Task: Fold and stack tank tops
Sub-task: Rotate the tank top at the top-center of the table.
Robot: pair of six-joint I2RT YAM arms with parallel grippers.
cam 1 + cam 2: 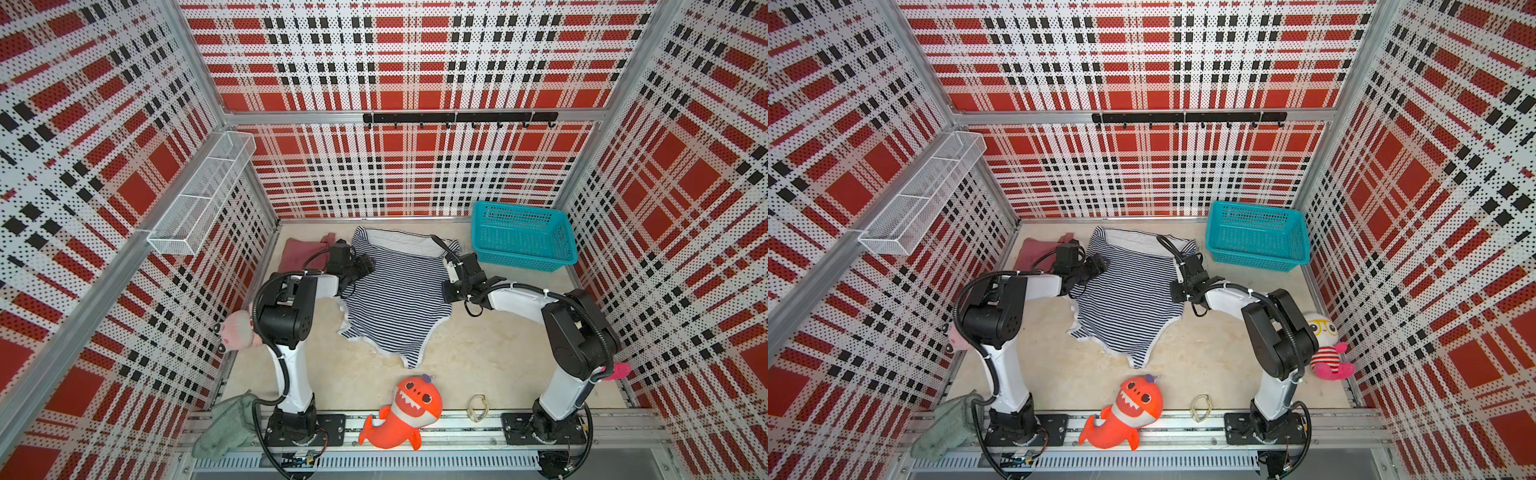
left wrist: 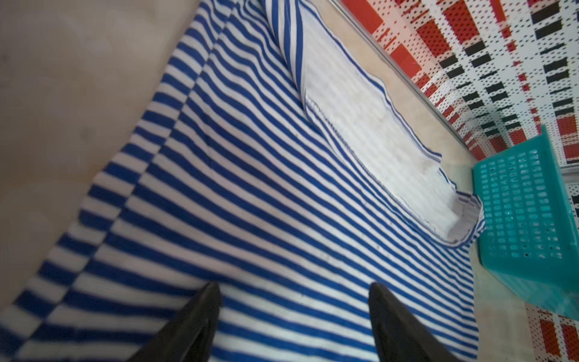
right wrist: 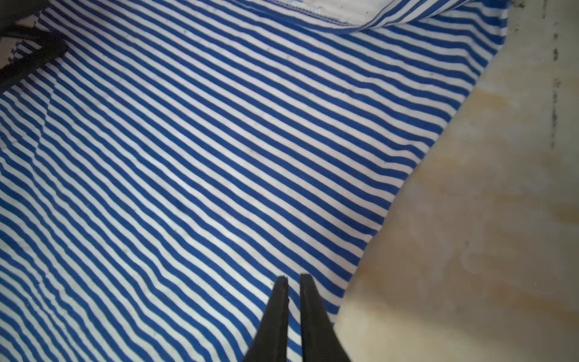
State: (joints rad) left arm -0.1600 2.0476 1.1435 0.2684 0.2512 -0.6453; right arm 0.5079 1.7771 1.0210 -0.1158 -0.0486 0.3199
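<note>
The striped tank top (image 1: 395,303) (image 1: 1129,303) lies spread on the table, its pale inside showing at the far hem. The maroon tank top (image 1: 297,253) (image 1: 1034,251) lies folded flat at the back left, partly behind my left arm. My left gripper (image 1: 368,266) (image 2: 294,288) hangs over the striped top's left side, open, with only cloth (image 2: 282,188) below it. My right gripper (image 1: 449,291) (image 3: 294,277) is over the top's right edge (image 3: 219,156), its jaws all but together and holding nothing.
A teal basket (image 1: 523,241) (image 2: 526,219) stands at the back right. An orange shark plush (image 1: 403,415) and a small ring (image 1: 478,407) lie at the front. A pink plush (image 1: 237,332), a grey-green towel (image 1: 224,424) and a striped plush (image 1: 1325,349) lie at the sides.
</note>
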